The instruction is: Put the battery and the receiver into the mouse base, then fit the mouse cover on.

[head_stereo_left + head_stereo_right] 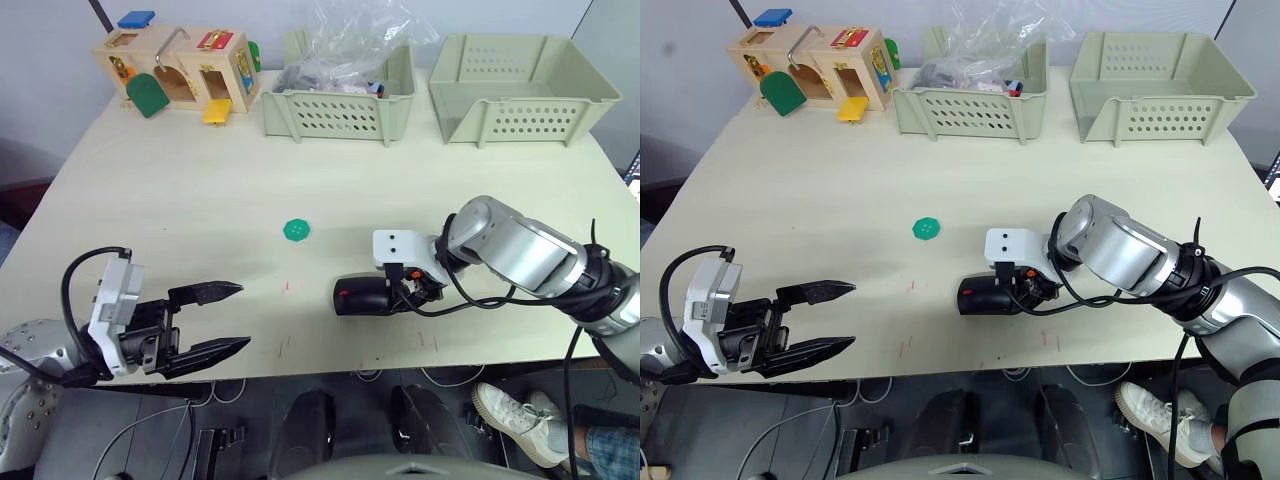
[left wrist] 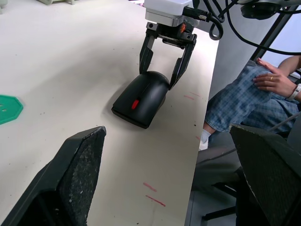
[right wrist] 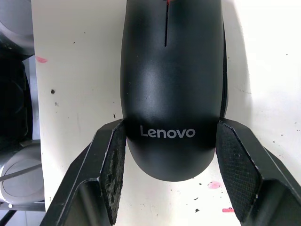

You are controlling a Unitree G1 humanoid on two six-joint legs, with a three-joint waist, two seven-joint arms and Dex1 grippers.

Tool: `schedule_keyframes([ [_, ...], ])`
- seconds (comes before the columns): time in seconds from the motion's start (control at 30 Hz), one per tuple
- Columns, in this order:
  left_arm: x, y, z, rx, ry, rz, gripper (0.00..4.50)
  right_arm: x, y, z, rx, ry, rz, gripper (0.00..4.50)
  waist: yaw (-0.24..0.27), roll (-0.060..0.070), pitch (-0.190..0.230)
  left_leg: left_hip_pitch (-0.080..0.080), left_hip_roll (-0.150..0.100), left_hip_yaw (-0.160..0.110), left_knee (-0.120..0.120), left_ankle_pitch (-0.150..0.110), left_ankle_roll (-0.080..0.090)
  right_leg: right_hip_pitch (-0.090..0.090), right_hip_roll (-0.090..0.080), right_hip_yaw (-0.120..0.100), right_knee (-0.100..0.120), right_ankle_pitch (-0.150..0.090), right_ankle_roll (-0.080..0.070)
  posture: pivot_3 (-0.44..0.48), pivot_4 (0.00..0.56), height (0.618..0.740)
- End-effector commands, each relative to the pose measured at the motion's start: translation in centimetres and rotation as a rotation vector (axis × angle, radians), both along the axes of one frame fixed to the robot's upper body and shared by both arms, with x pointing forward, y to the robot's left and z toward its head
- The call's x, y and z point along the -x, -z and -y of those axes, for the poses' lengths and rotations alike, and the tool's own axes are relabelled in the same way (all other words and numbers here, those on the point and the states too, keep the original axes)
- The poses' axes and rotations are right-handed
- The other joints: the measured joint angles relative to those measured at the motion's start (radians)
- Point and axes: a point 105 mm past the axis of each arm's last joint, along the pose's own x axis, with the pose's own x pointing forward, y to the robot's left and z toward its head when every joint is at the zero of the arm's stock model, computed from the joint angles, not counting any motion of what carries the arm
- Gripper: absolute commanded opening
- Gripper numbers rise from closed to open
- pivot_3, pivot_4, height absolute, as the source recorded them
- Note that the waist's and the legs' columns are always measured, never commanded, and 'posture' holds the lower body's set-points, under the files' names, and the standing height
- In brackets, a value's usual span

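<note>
Glossy curved mouse cover [image 3: 171, 89] (gripped).

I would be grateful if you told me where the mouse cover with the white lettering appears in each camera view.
Left eye view: mouse cover near the table's front edge, right of centre.
Right eye view: near the front edge, just right of centre.
Left wrist view: beyond the left hand's fingers.
Right wrist view: between the right hand's fingers.
Shared landmark: the right hand, its fingers either side of the cover.

Left end effector [image 1: 232, 317] agape, right [image 2: 162, 77] clamped
</note>
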Motion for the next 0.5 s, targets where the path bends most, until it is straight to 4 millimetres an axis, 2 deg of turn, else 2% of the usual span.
schedule_keyframes([
  [0.03,0.2,-0.8,0.0,-0.001,0.012,0.041,4.50,0.1,-0.2,0.0,-0.009,-0.003,0.005,2.77,0.000,0.000,0.000,0.000,0.000,0.000,0.000,0.000,0.000,0.000,0.000,0.000,0.000,0.000,0.000,0.000,0.150,0.740],
  [0.07,0.1,-0.8,0.1,-0.001,0.013,0.041,4.50,0.1,-0.2,0.0,-0.009,-0.003,0.006,3.28,0.000,0.000,0.000,0.000,0.000,0.000,0.000,0.000,0.000,0.000,0.000,0.000,0.000,0.000,0.000,0.000,0.150,0.740],
  [0.1,0.1,-0.8,0.1,0.000,0.013,0.041,4.50,0.1,-0.2,-0.1,-0.010,-0.003,0.007,3.55,0.000,0.000,0.000,0.000,0.000,0.000,0.000,0.000,0.000,0.000,0.000,0.000,0.000,0.000,0.000,0.000,0.150,0.740],
  [0.17,0.1,-0.8,0.1,0.000,0.013,0.040,4.50,0.2,-0.2,-0.1,-0.011,-0.005,0.008,4.43,0.000,0.000,0.000,0.000,0.000,0.000,0.000,0.000,0.000,0.000,0.000,0.000,0.000,0.000,0.000,0.000,0.150,0.740],
  [0.37,0.2,-0.8,0.1,0.000,0.013,0.039,4.50,0.3,-0.5,-0.1,-0.017,-0.011,0.022,4.43,-0.001,0.000,0.000,0.000,0.000,0.000,0.000,0.000,0.000,0.000,0.000,0.000,0.000,0.000,0.000,0.000,0.150,0.740],
  [0.5,0.2,-0.8,0.1,0.002,0.011,0.039,4.50,0.4,-1.4,-0.2,-0.044,-0.011,0.040,4.43,-0.001,0.000,0.000,0.000,0.000,0.000,0.000,0.000,0.000,0.000,0.000,0.000,0.000,0.000,0.000,0.000,0.150,0.740],
])
